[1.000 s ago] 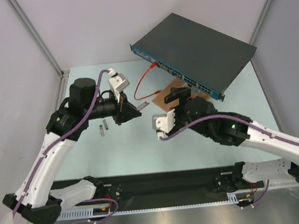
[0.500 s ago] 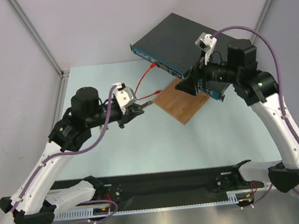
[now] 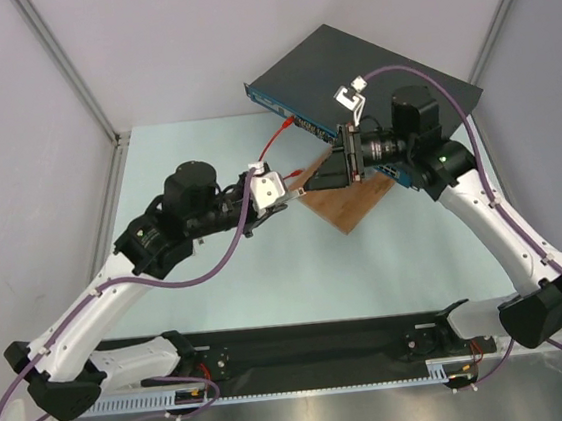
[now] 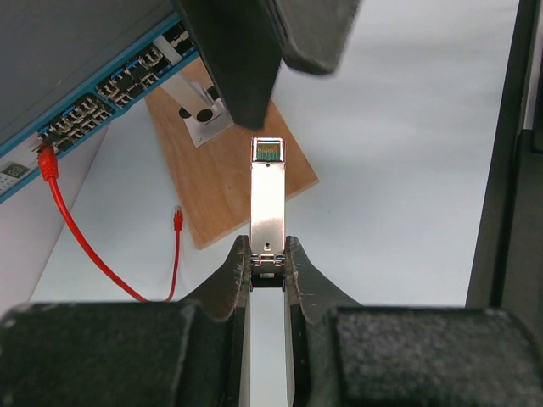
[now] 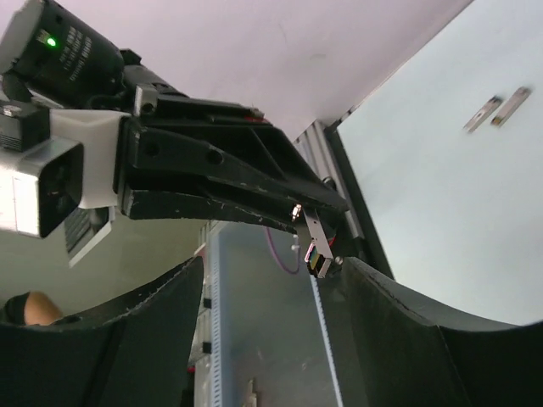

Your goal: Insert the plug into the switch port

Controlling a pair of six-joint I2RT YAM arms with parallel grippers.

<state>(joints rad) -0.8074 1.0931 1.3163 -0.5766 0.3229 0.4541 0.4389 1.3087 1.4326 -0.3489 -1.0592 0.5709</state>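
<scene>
Silver-cased plug (image 4: 268, 195) pinched at its tail between the closed fingers of the left claw (image 4: 267, 254), jutting straight ahead of it, clear of the surface (image 3: 267, 272). Ahead and to that claw's left, the switch (image 4: 76, 59), blue port strip turned toward the plug, not yet reached; wooden board (image 4: 229, 170) ahead and lower. Right claw (image 5: 273, 270) spread wide either side of the plug's free tip, seemingly touching nothing. Probably a handover or steadying step: centre the tip between the right fingers before closing, close gently, grip firmly with the left meanwhile, steer wide of the red cable (image 4: 76, 229) already in a port. From the left wrist, the plug's line and the port rows; from the right wrist, the gaps beside the tip and two spare pieces (image 5: 499, 108) lying beyond; from overhead, both claws crowded together.
</scene>
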